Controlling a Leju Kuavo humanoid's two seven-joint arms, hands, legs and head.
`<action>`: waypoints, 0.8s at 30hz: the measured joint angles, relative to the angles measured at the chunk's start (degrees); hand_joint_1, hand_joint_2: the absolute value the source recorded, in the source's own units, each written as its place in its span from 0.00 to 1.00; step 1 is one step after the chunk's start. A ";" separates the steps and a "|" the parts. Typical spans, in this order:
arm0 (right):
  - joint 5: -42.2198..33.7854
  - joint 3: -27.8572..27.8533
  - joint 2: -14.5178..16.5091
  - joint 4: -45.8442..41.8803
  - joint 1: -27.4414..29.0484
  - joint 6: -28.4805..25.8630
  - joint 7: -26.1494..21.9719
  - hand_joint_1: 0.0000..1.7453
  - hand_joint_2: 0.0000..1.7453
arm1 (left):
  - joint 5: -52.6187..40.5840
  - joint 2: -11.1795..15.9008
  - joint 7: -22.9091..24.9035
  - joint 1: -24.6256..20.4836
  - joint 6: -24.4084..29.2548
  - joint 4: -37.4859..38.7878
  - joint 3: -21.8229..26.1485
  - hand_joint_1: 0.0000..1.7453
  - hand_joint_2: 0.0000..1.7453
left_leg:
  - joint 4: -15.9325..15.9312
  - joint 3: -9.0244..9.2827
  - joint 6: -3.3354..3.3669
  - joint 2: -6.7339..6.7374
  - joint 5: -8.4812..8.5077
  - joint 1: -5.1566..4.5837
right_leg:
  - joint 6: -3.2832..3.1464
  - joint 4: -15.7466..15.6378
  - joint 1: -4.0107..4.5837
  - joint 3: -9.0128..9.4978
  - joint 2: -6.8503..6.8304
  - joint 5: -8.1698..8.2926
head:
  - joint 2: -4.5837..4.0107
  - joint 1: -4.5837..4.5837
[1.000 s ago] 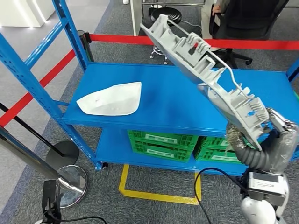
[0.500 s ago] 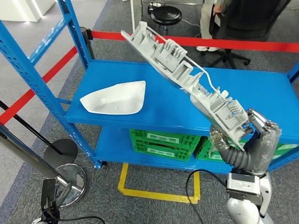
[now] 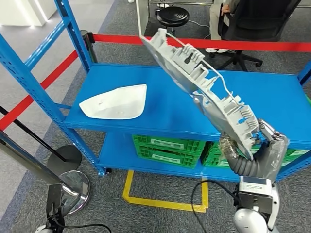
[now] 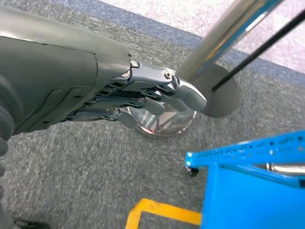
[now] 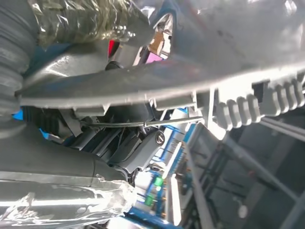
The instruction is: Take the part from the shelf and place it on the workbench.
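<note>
the right hand (image 3: 265,148) gripped the near end of the long grey part (image 3: 199,85), which slanted up and to the far left above the blue shelf (image 3: 176,107). a white panel (image 3: 113,103) lay on the shelf's left. the left hand (image 4: 144,95) hung over the floor, fingers straight and close together, holding nothing.

White curved panel (image 3: 114,102), green crates (image 3: 168,146), red barrier tape (image 3: 234,44), chrome stanchion base (image 3: 75,191)
</note>
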 joint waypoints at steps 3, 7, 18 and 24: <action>-0.50 -0.78 0.14 -0.65 0.70 -0.28 -0.02 1.00 1.00 | -0.01 -0.09 0.34 0.05 0.29 0.00 -0.02 0.00 1.00 | 10.22 -4.63 -0.50 0.03 -5.00 0.11 | -0.47 -0.02 -0.01 0.05 -0.04 -0.02 | -0.01 -0.22; -0.69 -1.82 0.19 -1.25 1.64 -0.29 -0.08 1.00 1.00 | -0.03 -0.18 0.56 0.06 0.37 0.00 -0.12 0.00 1.00 | 7.69 -3.55 -0.20 0.03 -1.10 0.11 | -0.42 0.05 0.06 0.23 0.17 -0.11 | -0.01 -0.22; -0.68 -2.96 0.33 -2.44 2.10 -0.30 -0.36 1.00 1.00 | -0.03 -0.26 0.69 -0.23 0.43 0.00 -0.66 0.00 1.00 | -2.73 1.02 2.50 0.05 2.13 0.11 | 2.29 12.58 0.10 -6.23 0.24 -6.57 | 0.00 0.20; -0.64 -3.03 0.33 -2.51 2.44 -0.30 -0.37 1.00 1.00 | -0.03 -0.34 0.70 -0.27 0.33 0.00 -0.87 0.00 1.00 | -2.61 1.33 2.14 -0.10 1.89 -0.02 | 1.89 3.82 0.17 -2.04 0.14 -0.81 | -0.01 0.21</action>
